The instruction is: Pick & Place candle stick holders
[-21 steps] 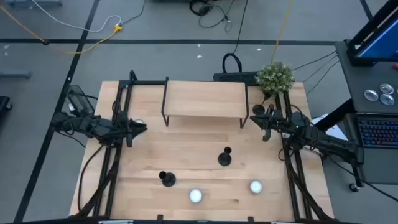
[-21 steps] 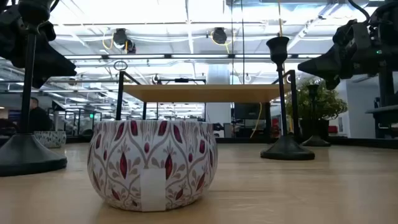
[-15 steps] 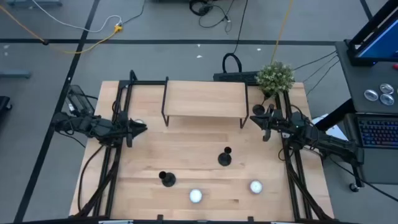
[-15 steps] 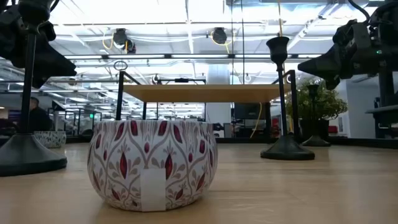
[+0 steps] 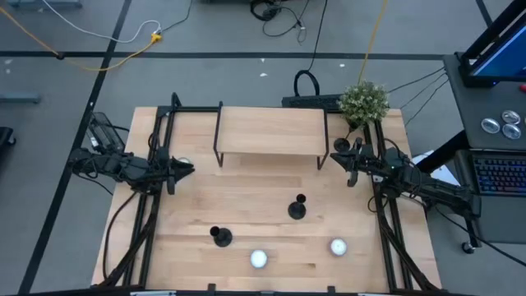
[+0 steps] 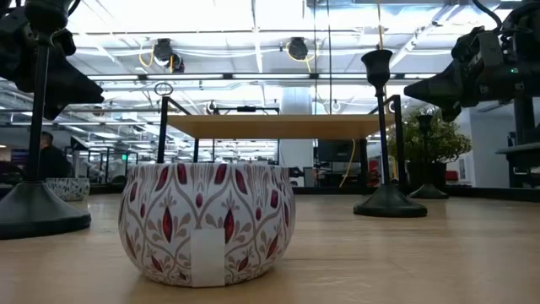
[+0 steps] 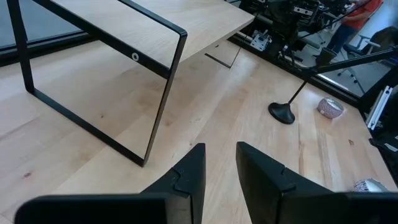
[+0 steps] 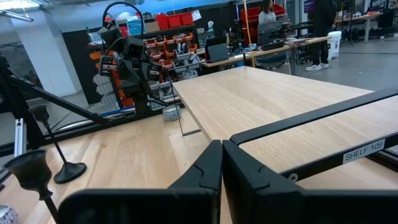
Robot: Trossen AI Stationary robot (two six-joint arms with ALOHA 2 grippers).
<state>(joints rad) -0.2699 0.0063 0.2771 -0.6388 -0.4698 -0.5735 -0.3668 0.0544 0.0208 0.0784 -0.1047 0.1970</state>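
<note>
Three matte black candle stick holders stand upright on their disc bases on the wooden table. One holder is right of centre and also shows in the low view. One is near the front left. One is by the plant at the far right. My left gripper hovers at the left side by the shelf's left leg, its fingers a little apart and empty. My right gripper hovers by the shelf's right leg, shut and empty.
A low wooden shelf on a black metal frame stands at the far middle. Patterned round tins sit near the front, at the front right and by the left gripper. A potted plant stands at the far right corner.
</note>
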